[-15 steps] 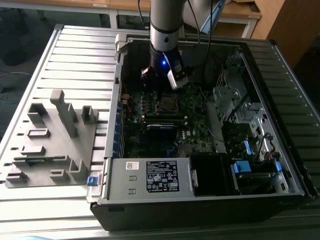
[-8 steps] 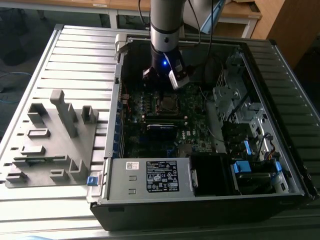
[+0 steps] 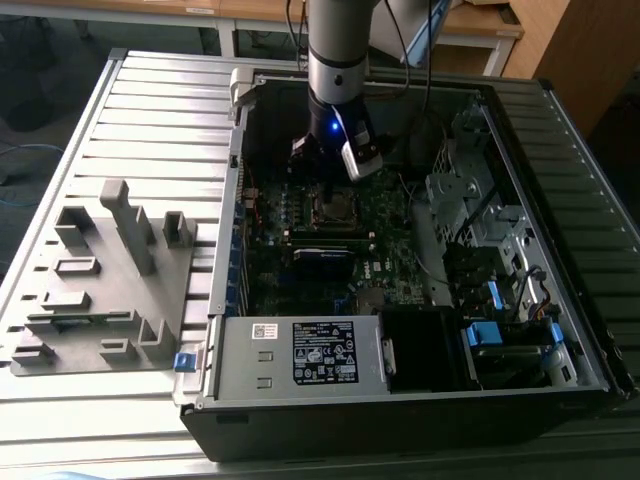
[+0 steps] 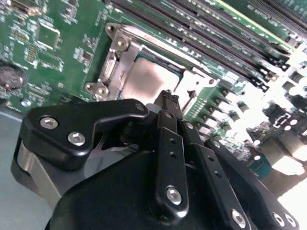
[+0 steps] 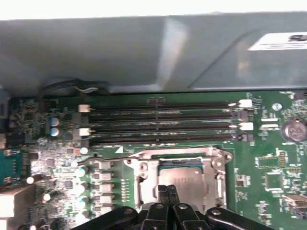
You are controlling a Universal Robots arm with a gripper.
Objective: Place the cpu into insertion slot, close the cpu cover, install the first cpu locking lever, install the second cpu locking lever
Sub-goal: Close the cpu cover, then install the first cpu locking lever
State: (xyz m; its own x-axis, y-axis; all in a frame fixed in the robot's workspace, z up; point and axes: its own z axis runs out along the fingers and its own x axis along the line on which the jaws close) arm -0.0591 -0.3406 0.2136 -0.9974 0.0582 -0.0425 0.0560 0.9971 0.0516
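Note:
The cpu (image 5: 184, 179) shows its grey-silver top inside the insertion slot (image 3: 335, 207) on the green board. It is also seen close up as the cpu (image 4: 148, 79) in the second wrist view. The silver cpu cover (image 5: 180, 155) lies flat around the chip as a frame, seen again as the cover (image 4: 120, 67). My gripper (image 5: 168, 189) hangs just above the near edge of the chip with its black fingers pressed together and nothing between them. The gripper (image 4: 168, 97) and the gripper (image 3: 325, 170) sit low over the socket inside the case.
Long black memory slots (image 5: 163, 122) run beside the socket, with the grey case wall (image 5: 144, 52) behind them. A coin battery (image 5: 293, 129) sits on the board. In the exterior view, a grey fixture tray (image 3: 110, 280) lies to the left and drive cages (image 3: 480, 220) to the right.

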